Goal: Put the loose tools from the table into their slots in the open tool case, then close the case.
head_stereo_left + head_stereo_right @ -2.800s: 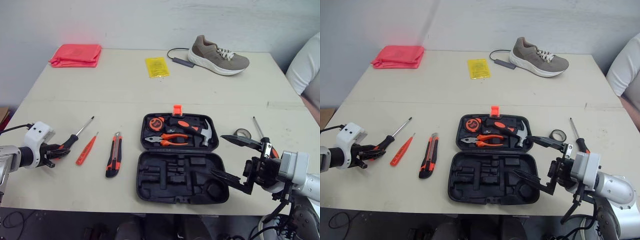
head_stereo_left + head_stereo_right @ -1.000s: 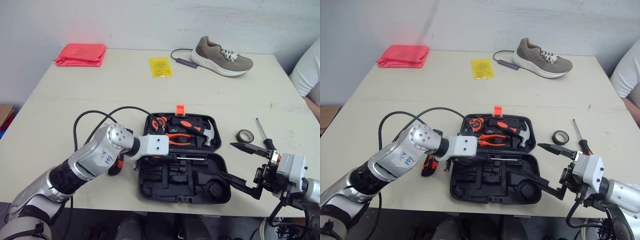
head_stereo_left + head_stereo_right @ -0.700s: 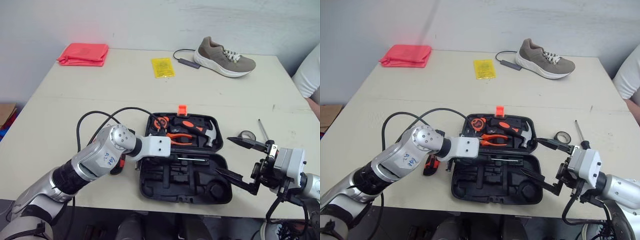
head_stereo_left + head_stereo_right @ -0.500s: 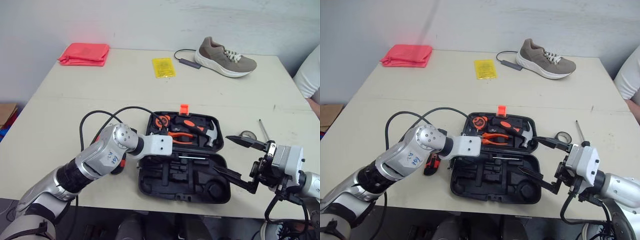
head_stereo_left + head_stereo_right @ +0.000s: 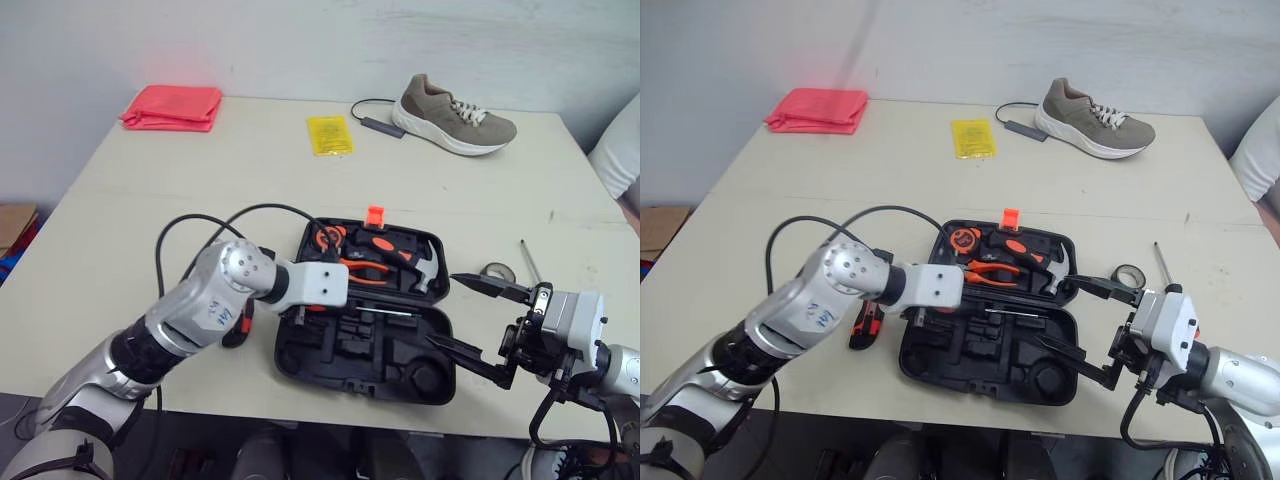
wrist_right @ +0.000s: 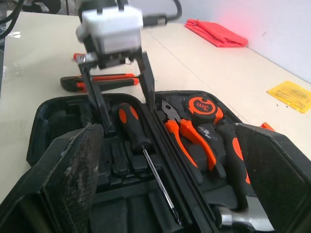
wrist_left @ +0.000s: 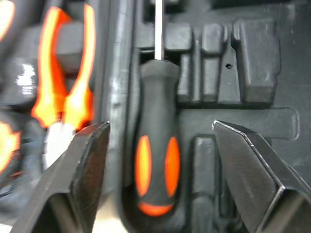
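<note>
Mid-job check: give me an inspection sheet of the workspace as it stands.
Surface: pale table with a seam across.
Job's things: case open, holding pliers, hammer, tape measure and screwdriver; knife loose left of it; second screwdriver and tape roll loose on the right.
Clutter: shoe, yellow packet, red cloth at the far edge.
Grippers: left gripper open, astride the screwdriver's handle; right gripper open beside the case.
Cables: black cable loops left of the case; lead by the shoe.
Surroundings: wall; a person's sleeve at right.
</note>
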### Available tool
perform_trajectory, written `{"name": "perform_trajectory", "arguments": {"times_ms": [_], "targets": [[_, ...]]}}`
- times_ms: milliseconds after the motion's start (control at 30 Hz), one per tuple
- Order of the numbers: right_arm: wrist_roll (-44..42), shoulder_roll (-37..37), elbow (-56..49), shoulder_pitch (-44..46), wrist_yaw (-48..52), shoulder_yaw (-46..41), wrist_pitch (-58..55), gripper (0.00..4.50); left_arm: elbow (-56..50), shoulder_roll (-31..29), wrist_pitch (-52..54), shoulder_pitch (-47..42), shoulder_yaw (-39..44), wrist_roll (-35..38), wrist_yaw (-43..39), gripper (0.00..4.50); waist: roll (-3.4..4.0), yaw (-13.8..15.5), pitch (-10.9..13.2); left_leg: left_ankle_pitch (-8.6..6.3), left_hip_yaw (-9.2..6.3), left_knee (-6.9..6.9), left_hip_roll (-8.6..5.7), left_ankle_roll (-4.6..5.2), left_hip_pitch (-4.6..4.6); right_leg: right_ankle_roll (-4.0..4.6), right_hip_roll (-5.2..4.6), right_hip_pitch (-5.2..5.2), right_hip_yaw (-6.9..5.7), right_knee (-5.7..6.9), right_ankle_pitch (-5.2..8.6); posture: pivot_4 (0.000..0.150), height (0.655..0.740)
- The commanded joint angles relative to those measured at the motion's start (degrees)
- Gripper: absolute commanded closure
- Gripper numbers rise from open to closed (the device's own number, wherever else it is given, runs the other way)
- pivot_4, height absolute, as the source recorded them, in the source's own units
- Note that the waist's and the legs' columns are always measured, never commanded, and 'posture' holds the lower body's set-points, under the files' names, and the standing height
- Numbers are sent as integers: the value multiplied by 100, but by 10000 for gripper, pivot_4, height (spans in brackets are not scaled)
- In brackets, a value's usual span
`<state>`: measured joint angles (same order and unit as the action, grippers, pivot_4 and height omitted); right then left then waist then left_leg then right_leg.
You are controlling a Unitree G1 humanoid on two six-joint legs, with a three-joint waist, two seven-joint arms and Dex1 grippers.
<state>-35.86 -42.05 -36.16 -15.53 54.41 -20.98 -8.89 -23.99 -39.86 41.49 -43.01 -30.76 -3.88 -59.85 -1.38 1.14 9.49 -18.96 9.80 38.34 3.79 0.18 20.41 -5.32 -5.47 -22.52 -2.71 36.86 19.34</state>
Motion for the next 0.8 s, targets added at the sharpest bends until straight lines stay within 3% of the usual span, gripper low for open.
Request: {"name": "perform_trajectory", "arguments": {"times_ms": [33,67,167,333,500,800], "targets": [[-148,9,-221,-72,25,-174,49,0,5,-19,-523,285,523,329,-22,10147,1,-3,0,0,1,-1,0,0,-1,0,0,0,0,-1,0,1500,7400],[-158,12,-229,-90,18,-184,48,0,107,42,-769,402,681,478,-31,10147,1,-1,0,0,1,0,1,0,-1,0,-1,0,0,1,0,1500,7400],[-186,32,-232,-153,0,-215,58,0,427,664,-955,882,1394,1335,70,19076,1,3,-1,0,0,4,1,0,-1,0,-6,1,-1,3,0,1500,7400],[-146,134,-99,-264,35,-278,207,0,1295,1307,-1961,1484,1703,1614,175,42889,0,12,0,-2,-8,16,0,3,6,-1,-7,3,-10,2,-1,1500,7400],[-17,298,202,-516,266,-365,554,0,1882,1644,-2616,1590,1485,1370,371,44055,0,23,0,-2,-8,14,-2,4,5,-2,-6,5,-14,0,-1,1500,7400],[269,618,1047,-809,791,-293,1465,0,2147,1777,-2467,1453,1161,979,571,44055,1,-3,-1,-5,-2,11,-2,9,0,-6,-3,6,-21,0,-3,1500,7400]]}}
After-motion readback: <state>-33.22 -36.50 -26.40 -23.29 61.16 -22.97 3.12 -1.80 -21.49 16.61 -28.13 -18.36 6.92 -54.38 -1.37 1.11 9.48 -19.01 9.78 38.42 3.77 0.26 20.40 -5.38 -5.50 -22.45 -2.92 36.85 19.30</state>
